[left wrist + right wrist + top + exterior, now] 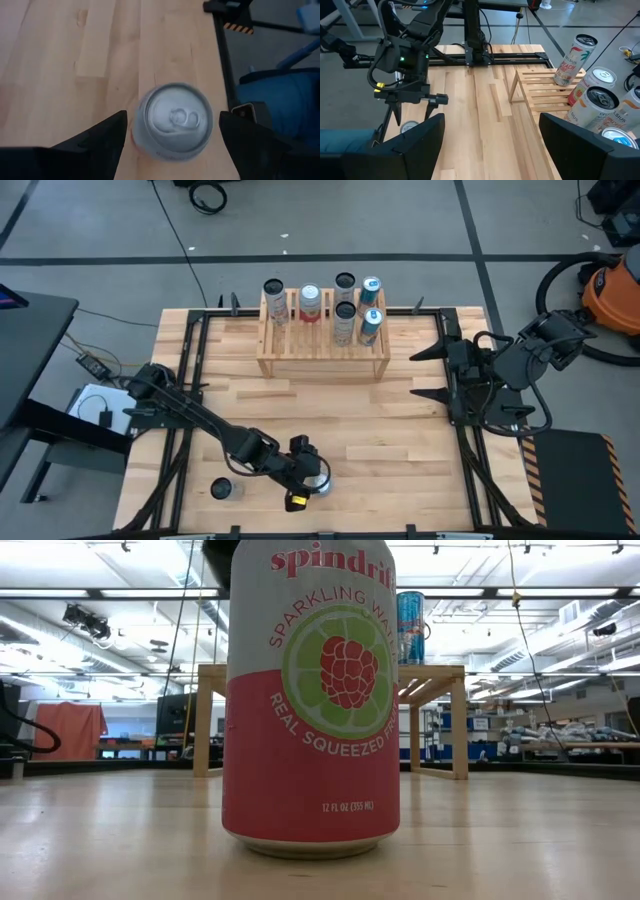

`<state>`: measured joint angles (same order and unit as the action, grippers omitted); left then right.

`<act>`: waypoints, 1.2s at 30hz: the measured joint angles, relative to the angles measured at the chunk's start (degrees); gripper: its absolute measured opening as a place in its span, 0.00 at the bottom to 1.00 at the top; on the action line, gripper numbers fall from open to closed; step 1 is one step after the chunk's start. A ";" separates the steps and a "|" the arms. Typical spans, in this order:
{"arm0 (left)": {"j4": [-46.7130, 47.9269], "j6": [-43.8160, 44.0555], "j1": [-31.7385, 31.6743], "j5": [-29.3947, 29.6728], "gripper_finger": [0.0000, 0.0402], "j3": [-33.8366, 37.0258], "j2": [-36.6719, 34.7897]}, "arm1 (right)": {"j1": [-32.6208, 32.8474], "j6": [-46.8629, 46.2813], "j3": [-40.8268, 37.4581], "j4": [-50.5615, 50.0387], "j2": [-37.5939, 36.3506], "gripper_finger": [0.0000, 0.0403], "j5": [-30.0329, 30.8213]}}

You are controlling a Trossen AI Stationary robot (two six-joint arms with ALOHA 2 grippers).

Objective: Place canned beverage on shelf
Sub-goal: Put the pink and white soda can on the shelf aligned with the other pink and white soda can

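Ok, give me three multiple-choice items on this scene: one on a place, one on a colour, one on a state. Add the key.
1. Where does the can nearest the left claw stand?
A. On the shelf
B. On the floor
C. On the table, near its front edge

2. What colour is that can's lower half?
A. Pink
B. Blue
C. Green

3. How is the left claw?
A. Shut on the can and lifting it
B. Open, one finger on each side of the can
C. Far from any can

Key:
1 C: the high view shows the can upright on the table.
2 A: the low view shows pink below the grey top.
3 B: the left claw shows a gap on both sides of the can.

The right claw waits open at the table's right edge.
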<state>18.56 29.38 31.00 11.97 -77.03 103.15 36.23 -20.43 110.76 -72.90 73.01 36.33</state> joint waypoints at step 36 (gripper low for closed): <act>-3.54 0.00 -1.22 -2.28 0.79 -0.26 5.95 | 0.00 0.02 -0.04 -0.42 0.00 0.83 0.02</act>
<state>15.03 29.39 29.78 9.69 -77.30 109.11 36.23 -20.40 110.72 -73.32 73.01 36.35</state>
